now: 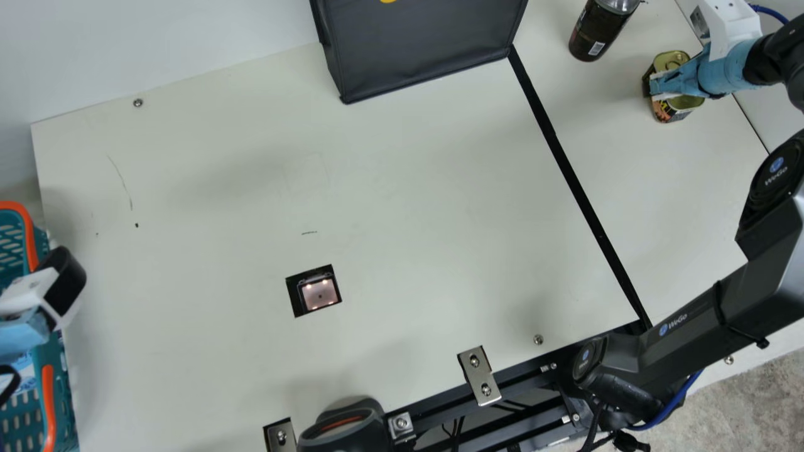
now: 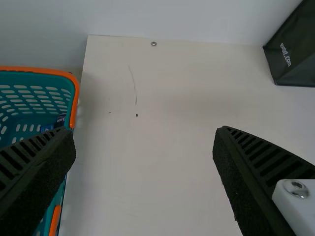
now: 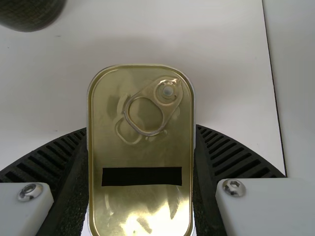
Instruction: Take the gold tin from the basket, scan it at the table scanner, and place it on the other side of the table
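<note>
Pinching the gold tin by its long sides, the right gripper had its ribbed fingers parted by just the tin's width, one against each side. The tin was lid up, with its long axis running between the fingers and roughly along the table's right edge in the main view. The ring-pull end pointed away from the right wrist, toward the bottle side. The tin was at the right part of the table, beyond the black strip and near the bottle; whether it touched the tabletop, I cannot tell. Beside and partly over the basket, the left gripper had its fingers spread wide, nothing between them.
</note>
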You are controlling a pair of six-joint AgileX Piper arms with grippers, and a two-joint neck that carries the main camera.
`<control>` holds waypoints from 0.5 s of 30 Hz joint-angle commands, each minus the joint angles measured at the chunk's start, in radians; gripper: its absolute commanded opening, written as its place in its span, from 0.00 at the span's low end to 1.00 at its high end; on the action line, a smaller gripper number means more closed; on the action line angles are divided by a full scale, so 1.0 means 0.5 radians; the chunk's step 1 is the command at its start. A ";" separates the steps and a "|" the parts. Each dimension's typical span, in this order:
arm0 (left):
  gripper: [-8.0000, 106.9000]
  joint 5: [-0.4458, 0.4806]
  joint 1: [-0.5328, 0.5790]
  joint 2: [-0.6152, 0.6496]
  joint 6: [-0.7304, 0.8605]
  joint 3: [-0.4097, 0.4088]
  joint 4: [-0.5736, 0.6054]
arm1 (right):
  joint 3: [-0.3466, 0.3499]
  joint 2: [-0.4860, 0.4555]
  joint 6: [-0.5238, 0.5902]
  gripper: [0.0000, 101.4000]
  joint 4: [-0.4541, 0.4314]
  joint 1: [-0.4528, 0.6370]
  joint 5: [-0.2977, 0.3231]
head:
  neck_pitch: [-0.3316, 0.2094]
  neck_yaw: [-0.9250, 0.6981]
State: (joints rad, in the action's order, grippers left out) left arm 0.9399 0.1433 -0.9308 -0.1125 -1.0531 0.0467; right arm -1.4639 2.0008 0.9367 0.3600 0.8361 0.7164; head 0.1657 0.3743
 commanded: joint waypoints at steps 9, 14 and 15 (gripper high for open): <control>0.85 0.000 0.000 0.000 0.000 0.000 0.000 | -0.031 0.040 0.035 0.63 0.022 0.016 0.026 | -0.055 0.005; 0.85 0.000 0.000 0.000 0.000 0.000 0.000 | -0.027 0.047 0.031 0.79 0.016 0.017 0.015 | -0.055 0.005; 0.85 0.000 0.000 0.000 0.000 0.000 0.000 | -0.025 0.047 0.027 0.82 0.009 0.017 0.011 | -0.055 0.005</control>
State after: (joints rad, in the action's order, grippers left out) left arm 0.9399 0.1433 -0.9308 -0.1125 -1.0531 0.0467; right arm -1.4774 2.0236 0.9550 0.3687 0.8441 0.7243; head 0.1657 0.3743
